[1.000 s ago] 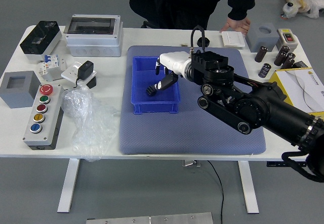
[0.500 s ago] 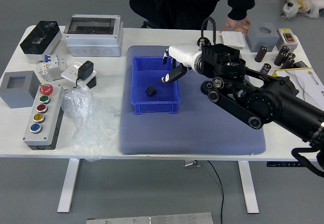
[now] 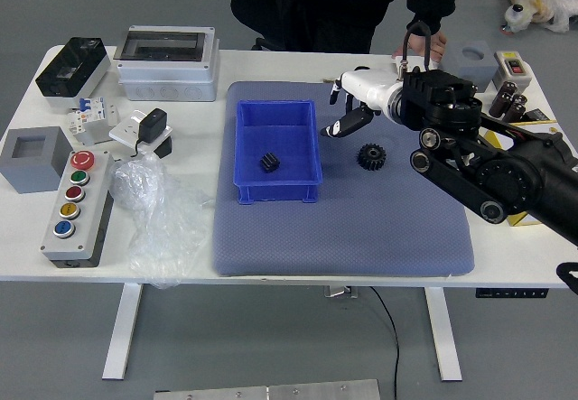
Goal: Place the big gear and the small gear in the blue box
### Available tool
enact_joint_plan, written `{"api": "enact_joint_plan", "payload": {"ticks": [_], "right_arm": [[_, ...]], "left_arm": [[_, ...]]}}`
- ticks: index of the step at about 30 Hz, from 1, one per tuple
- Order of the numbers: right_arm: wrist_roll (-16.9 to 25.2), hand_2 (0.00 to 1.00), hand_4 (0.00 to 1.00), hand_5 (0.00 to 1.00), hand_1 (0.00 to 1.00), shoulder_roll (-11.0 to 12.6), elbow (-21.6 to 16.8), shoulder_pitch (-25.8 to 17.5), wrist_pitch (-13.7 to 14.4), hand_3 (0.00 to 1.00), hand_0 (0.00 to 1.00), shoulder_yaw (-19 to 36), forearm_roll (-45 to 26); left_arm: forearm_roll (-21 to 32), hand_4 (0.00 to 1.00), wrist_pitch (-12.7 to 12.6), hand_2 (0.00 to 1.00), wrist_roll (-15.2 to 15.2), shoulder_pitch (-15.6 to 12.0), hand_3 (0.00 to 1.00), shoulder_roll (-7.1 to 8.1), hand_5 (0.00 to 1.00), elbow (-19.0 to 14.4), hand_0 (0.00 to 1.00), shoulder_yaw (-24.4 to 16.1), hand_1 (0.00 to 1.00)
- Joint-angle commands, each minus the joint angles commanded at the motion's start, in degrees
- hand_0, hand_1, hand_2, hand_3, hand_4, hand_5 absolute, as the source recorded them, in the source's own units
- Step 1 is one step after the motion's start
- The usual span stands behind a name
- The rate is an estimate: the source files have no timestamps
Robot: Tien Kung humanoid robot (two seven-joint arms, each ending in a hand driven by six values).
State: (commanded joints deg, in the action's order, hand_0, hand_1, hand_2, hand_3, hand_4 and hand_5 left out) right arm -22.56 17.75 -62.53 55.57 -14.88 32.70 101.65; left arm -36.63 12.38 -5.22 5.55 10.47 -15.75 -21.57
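Right of centre in the frame, a large, black toothed gear [image 3: 371, 156] is lying flat on the blue-grey mat [image 3: 343, 242], awaiting transfer. Left of it, a small, black toothed gear [image 3: 270, 162] is sitting inside the open blue plastic box [image 3: 277, 196]; I am judging the small-gear placement complete and the large-gear pick to be beginning. Above and beyond the large gear, I am holding my black-and-white five-fingered right hand [image 3: 379, 97] empty, its fingers loosely parted. The next move is calling for me to lower it over the large gear, close around the rim, lift clear of the box wall and release inside. At the top of the frame, a person's hand [image 3: 432, 46] is resting at the table's far edge.

Compared with the earlier frame, my hand is standing farther right, away from the box, and is exposing the large gear more fully.
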Motion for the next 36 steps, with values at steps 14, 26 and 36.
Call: {"api": "enact_joint_plan", "payload": {"ticks": [14, 26, 36], "right_arm": [[3.86, 0.673, 0.839, 0.462, 0.533, 1.93, 3.76, -1.28, 0.73, 0.716, 0.529, -0.28, -2.72], [6.5, 0.736, 0.826, 0.424, 0.612, 1.82, 7.15, -1.57, 1.13, 0.704, 0.622, -1.11, -5.25], [7.28, 0.756, 0.791, 0.347, 0.626, 1.6, 9.21, -1.75, 1.53, 0.682, 0.64, -1.86, -6.2]], "left_arm": [[-0.11, 0.601, 0.0, 0.829, 0.03, 0.2, 0.782, -0.21, 0.375, 0.0, 0.862, -0.25, 0.83], [-0.14, 0.601, 0.0, 0.829, 0.04, 0.39, 0.782, -0.35, 0.375, -0.01, 0.862, -0.24, 0.83], [-0.16, 0.6, 0.01, 0.829, 0.03, 0.42, 0.781, -0.43, 0.375, -0.01, 0.862, -0.06, 0.83]]}}
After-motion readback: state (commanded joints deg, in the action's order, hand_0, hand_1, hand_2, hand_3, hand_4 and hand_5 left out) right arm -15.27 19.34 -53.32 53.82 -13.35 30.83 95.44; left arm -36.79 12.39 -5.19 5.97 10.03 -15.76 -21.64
